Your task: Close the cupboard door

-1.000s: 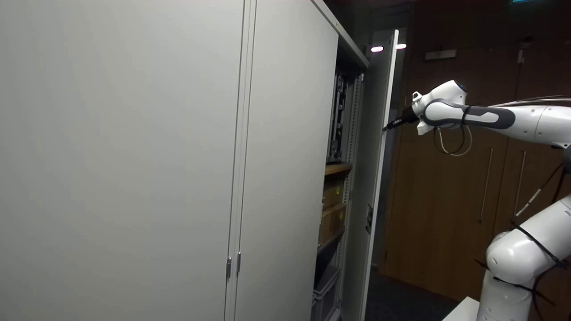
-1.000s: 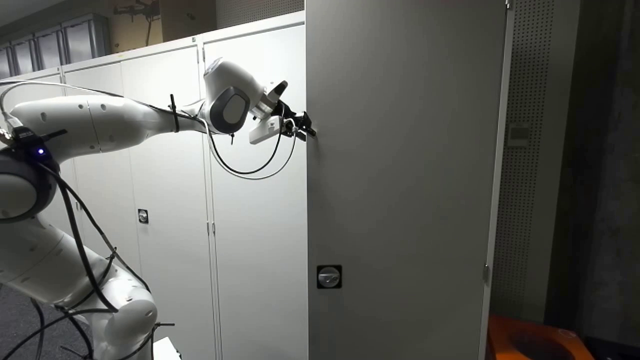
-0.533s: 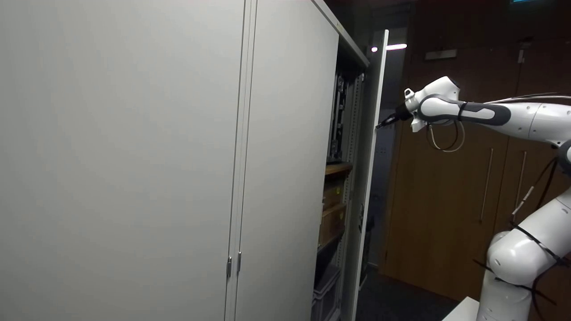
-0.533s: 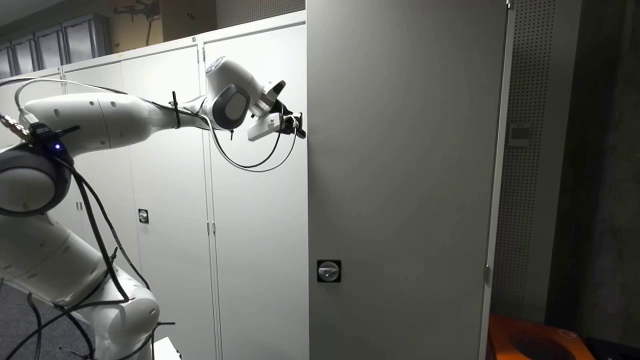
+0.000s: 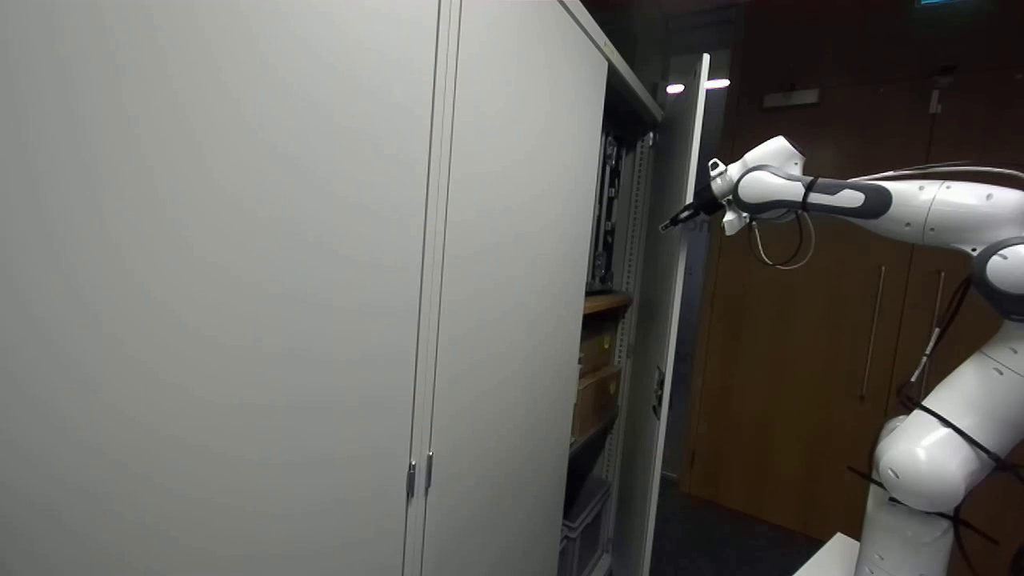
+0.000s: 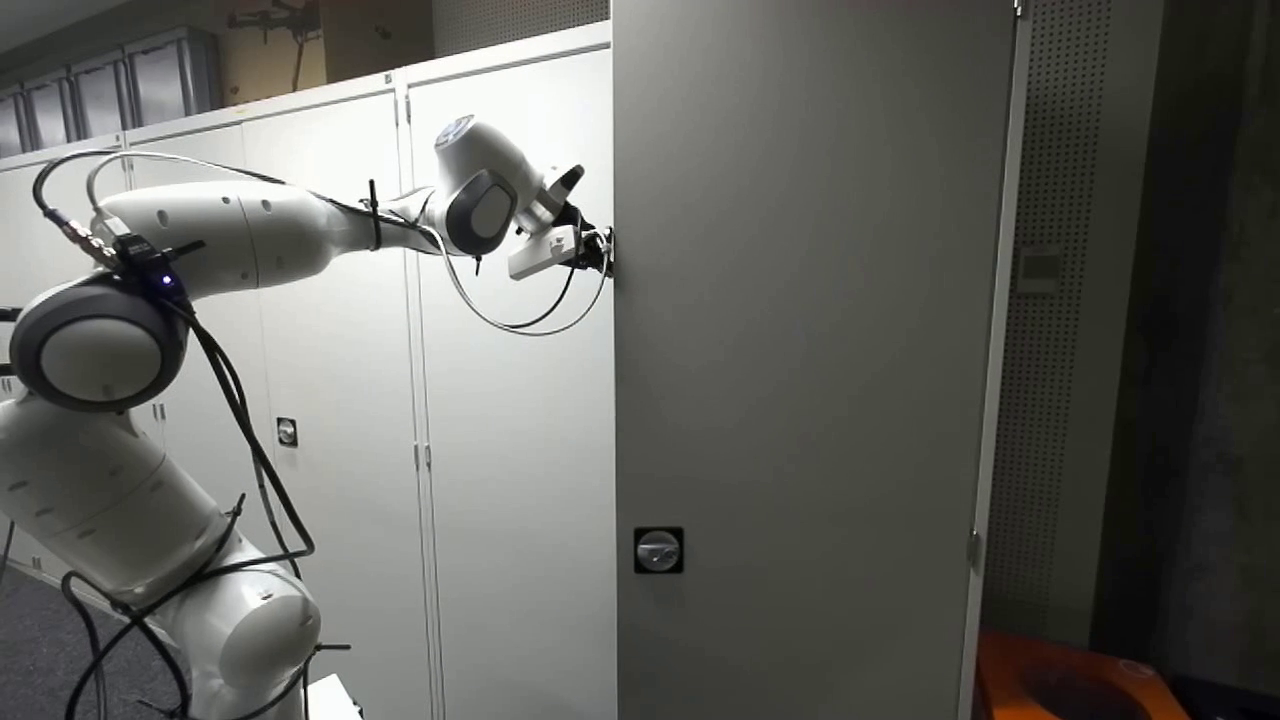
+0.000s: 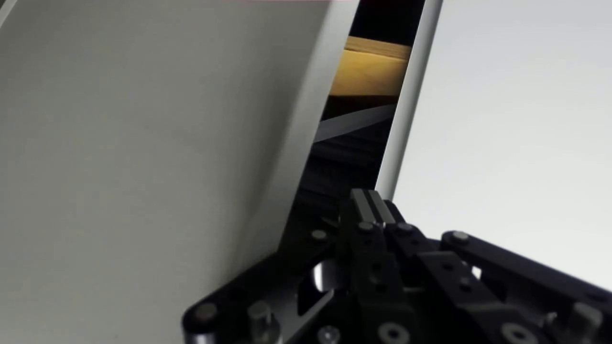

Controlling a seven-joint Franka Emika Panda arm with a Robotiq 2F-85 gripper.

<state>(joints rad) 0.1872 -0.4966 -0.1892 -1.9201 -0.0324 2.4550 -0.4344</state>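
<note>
The cupboard door (image 5: 654, 336) stands ajar, seen nearly edge-on, with its inner face and dark latch (image 5: 659, 392) showing. Its plain outer face (image 6: 800, 350), with a round lock (image 6: 658, 550), fills the middle of an exterior view. It is the large grey panel (image 7: 167, 143) on the left in the wrist view. My gripper (image 5: 664, 227) is shut and empty, its tips reaching past the door's free edge on the inner side. In an exterior view the gripper (image 6: 606, 258) is partly hidden behind that edge. In the wrist view the pads (image 7: 364, 205) lie together. Contact with the door cannot be told.
A closed grey door panel (image 5: 512, 280) adjoins the opening and shows white at the right in the wrist view (image 7: 516, 119). Shelves with boxes (image 5: 598, 392) show inside the cupboard. Wooden doors (image 5: 800, 360) stand behind. An orange object (image 6: 1075, 680) lies at lower right.
The door swung a little toward closed, then back open somewhat. My gripper moved toward the cupboard, from against the door's outer face to past its free edge on the inner side.
</note>
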